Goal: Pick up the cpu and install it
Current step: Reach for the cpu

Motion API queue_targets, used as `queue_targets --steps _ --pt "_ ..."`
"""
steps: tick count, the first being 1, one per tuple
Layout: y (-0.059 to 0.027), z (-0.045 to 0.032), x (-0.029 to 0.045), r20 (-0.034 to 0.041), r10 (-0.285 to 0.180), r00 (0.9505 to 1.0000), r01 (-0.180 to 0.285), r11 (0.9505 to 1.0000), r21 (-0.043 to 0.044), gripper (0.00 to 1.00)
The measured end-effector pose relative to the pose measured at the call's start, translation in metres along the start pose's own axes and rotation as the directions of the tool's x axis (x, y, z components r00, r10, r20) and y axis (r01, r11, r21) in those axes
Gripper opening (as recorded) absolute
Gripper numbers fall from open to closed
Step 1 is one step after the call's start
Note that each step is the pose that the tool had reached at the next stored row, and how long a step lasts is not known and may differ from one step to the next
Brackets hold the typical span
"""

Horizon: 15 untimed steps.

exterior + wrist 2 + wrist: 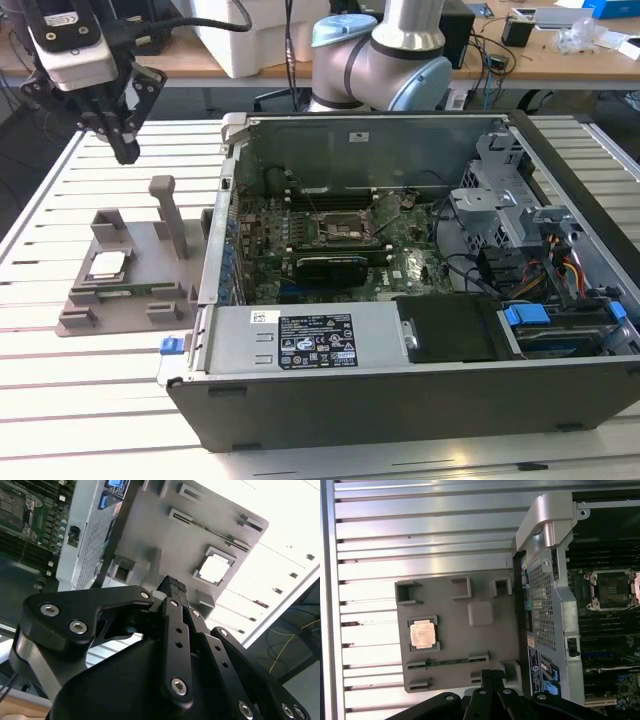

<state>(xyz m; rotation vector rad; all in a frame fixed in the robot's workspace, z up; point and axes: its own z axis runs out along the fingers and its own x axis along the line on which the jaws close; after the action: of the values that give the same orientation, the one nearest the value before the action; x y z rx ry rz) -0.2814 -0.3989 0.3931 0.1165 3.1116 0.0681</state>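
- Black finger links of the claw (175, 586) lie closest to the lens in both wrist views. Its two fingers are drawn narrow, pressed together at the tips, with nothing between them.
- Seen in the exterior view, the claw hangs in the air above the slatted table (80, 400) and touches nothing.
- Beneath the claw, well apart from it, a grey holder (460, 650) lies flat on the table.
- Resting in a square recess of that holder is the cpu (422, 633), silvery top up. It sits below the claw, off to one side of the fingertips, and is not touched.
- Nearer under the fingertips than the cpu, a green memory stick (447, 662) lies in a slot along the holder's edge.
- One grey post (168, 210) rises upright from the holder, below the claw.
- Off to the exterior view's right of the claw, just beside the holder, stands the open computer case (330, 400) with its motherboard (415, 265) exposed.
- On that motherboard a square socket (615, 587) lies well apart from the claw.
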Motion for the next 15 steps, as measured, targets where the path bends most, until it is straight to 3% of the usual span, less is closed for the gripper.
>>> queue_targets --steps 10,13,15 --pt "-0.0027 -0.0009 0.0360 0.0000 0.000 1.0000 0.000 1.0000 0.0000 0.11" --pt "-0.0041 -0.0013 0.0545 0.0001 0.000 1.0000 0.000 1.0000 0.0000 0.11" --pt "-0.0045 -0.0014 0.0605 0.0001 0.000 1.0000 0.000 1.0000 0.0000 0.11"
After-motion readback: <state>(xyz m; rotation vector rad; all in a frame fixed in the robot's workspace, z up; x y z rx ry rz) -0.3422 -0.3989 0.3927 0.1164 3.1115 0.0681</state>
